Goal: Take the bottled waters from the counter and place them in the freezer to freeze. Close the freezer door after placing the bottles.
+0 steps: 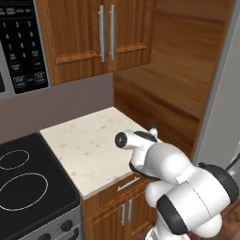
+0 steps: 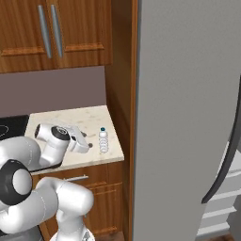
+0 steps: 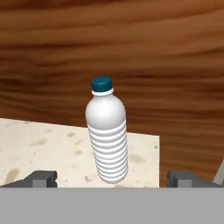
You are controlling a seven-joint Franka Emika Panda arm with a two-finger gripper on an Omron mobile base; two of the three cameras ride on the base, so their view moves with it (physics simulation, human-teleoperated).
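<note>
Bottle [image 3: 107, 133] upright near counter [image 1: 89, 145] front-right corner; claw [image 3: 111, 178] spread wide, just short of it

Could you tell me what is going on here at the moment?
The robot arm is lined up on a bottled water standing upright near the right edge of the counter, beside the wooden side panel. Its tool is open, with one finger on either side of the bottle, not yet gripping it. The grey fridge stands just right.

We see the bottled water [image 3: 107, 135] upright on the counter [image 1: 89, 145], near its right front corner, beside the wooden side panel [image 1: 164, 93]. Our tool [image 2: 89, 145] sits just left of it, the stovetop [image 1: 28, 183] further left.
</note>
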